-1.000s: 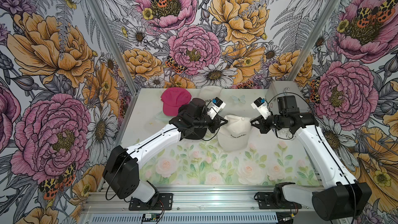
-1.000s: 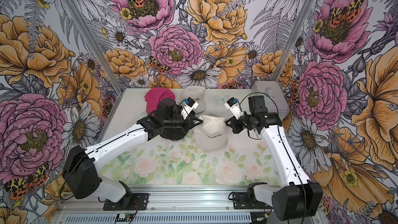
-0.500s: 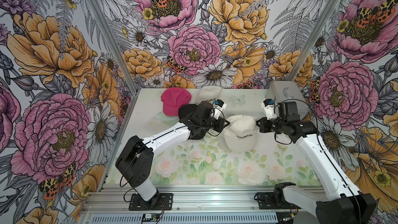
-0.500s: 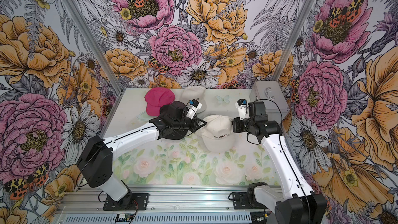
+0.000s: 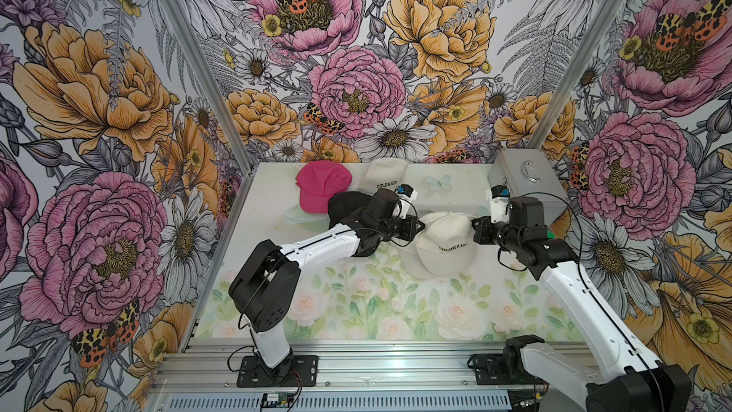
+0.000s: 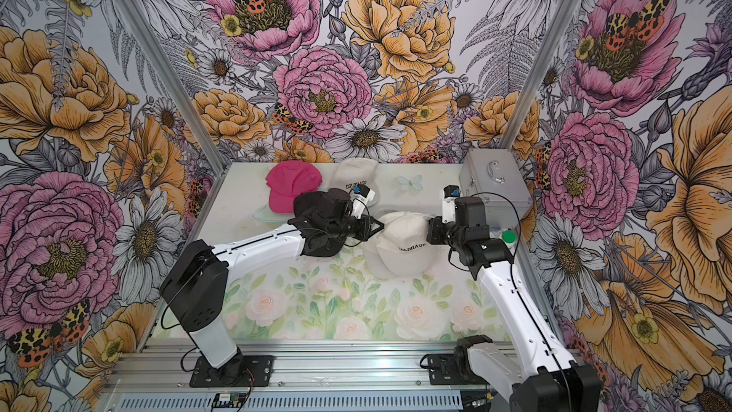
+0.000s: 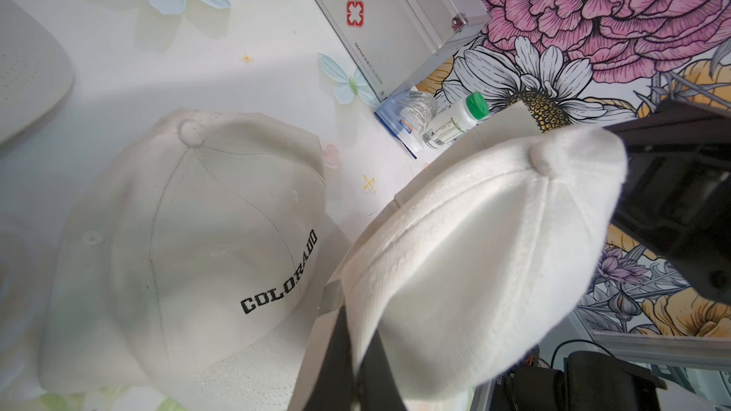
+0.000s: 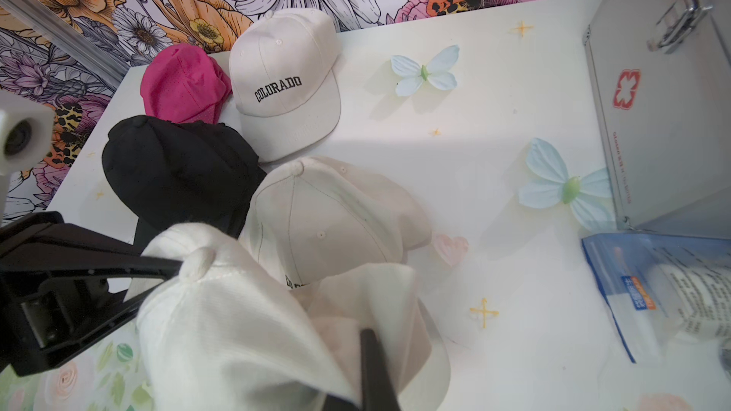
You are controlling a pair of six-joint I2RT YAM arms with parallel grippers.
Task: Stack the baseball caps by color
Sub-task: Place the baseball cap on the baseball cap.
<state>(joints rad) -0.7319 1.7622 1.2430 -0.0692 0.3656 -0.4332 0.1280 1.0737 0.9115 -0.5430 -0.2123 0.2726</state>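
Floral table (image 5: pixel 356 303): left hand (image 5: pixel 419 227), right hand (image 5: pixel 476 228) pinch cream cap (image 5: pixel 445 231).

I hold a soft cream fabric baseball cap (image 5: pixel 445 237) lettered COLORADO in black, lifted between my left claw (image 5: pixel 418 227) and right claw (image 5: pixel 477 228). Both are pinched on its edges, just above a second cream COLORADO cap (image 8: pixel 328 219) lying crown-up on the table (image 5: pixel 348 311). A third cream one (image 5: pixel 385 174) sits crown-up at the back beside a hot pink fabric cap (image 5: pixel 323 186), with a plain black fabric cap (image 5: pixel 346 204) just in front of the pink.
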